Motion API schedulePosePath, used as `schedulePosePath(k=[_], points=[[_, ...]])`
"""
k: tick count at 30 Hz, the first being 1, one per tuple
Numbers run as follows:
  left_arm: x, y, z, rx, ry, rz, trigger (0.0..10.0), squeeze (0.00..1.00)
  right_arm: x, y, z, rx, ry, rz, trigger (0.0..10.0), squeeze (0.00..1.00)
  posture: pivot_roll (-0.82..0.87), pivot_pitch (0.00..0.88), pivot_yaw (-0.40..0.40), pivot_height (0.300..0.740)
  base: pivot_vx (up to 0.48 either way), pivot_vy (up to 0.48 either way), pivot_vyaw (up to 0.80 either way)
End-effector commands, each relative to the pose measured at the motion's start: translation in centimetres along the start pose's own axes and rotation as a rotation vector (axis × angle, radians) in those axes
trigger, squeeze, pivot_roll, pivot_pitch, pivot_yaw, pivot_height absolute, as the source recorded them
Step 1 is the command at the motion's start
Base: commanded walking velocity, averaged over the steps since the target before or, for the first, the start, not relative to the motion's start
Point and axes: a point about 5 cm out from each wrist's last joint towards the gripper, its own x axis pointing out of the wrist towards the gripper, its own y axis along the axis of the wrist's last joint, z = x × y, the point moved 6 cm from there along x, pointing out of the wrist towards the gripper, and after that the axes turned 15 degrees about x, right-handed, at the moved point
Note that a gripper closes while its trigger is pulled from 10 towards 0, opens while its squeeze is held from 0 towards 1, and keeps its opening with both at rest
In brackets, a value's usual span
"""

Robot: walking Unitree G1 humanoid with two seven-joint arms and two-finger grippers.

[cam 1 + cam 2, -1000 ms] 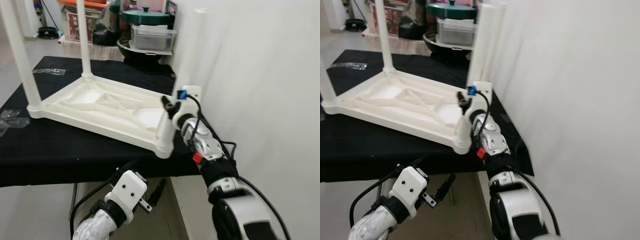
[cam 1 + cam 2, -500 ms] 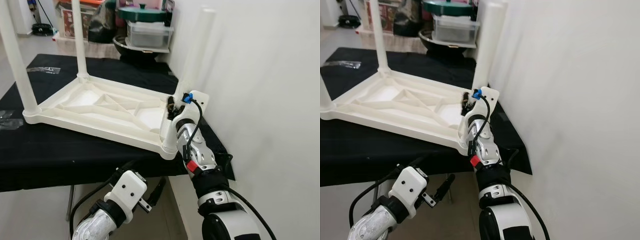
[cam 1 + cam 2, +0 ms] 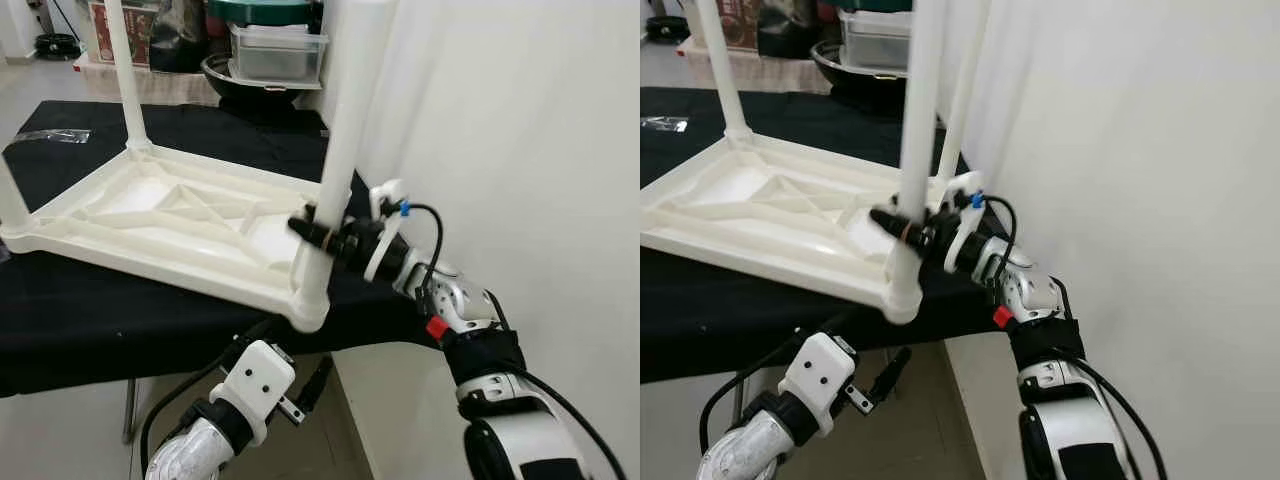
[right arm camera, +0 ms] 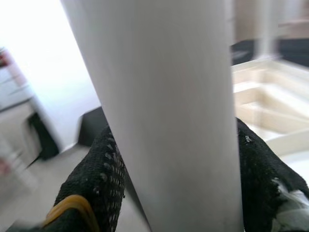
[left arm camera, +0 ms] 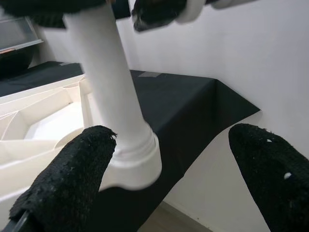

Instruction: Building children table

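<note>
A white children's table lies upside down on a black-covered table, its legs pointing up. My right gripper reaches in from the right and is shut on the near-right leg, a little above its socket at the corner. In the right wrist view the leg sits between both black fingers. My left gripper hangs open in front of the black table's front edge. In the left wrist view its fingers are spread wide, with the leg's base beyond them.
A white wall runs close along the right. Three more legs stand at the other corners. Storage boxes and a pot crowd the back. Clear tape is stuck on the cloth.
My right forearm has swung out to the right and its wrist has turned, so the gripper now holds the leg from the side. The head view has shifted. The left arm has not moved.
</note>
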Motion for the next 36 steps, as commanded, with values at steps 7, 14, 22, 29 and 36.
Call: schedulePosePath(k=[7,14,22,29,36], points=[[0.0,0.0,0.3,-0.001,-0.007,0.001,10.0,0.00,2.5,-1.6,0.2,-0.026,0.013,-0.095,1.4,0.00,0.16,0.000,-0.163,0.740,0.000,0.000,0.00],[0.0,0.1,0.5,-0.004,-0.001,0.001,10.0,0.00,2.9,0.6,4.9,-0.027,-0.434,0.099,0.0,0.00,0.16,0.000,-0.167,0.740,0.000,0.000,0.00],[0.0,0.0,0.6,-0.008,-0.007,0.000,10.0,0.00,-4.8,1.4,10.6,0.091,-1.142,0.390,0.0,0.00,0.14,0.000,-0.157,0.740,0.000,0.000,0.00],[0.1,0.0,0.7,-0.008,-0.013,0.001,10.0,0.00,-6.2,-1.3,9.6,0.209,-1.377,0.522,0.0,0.00,0.14,0.000,-0.153,0.740,0.000,0.000,0.00],[0.1,-0.1,0.5,-0.005,-0.010,-0.002,10.0,0.00,-1.2,-0.3,7.5,0.225,-1.144,0.563,10.0,1.00,0.14,0.000,-0.153,0.740,0.000,0.000,0.00]])
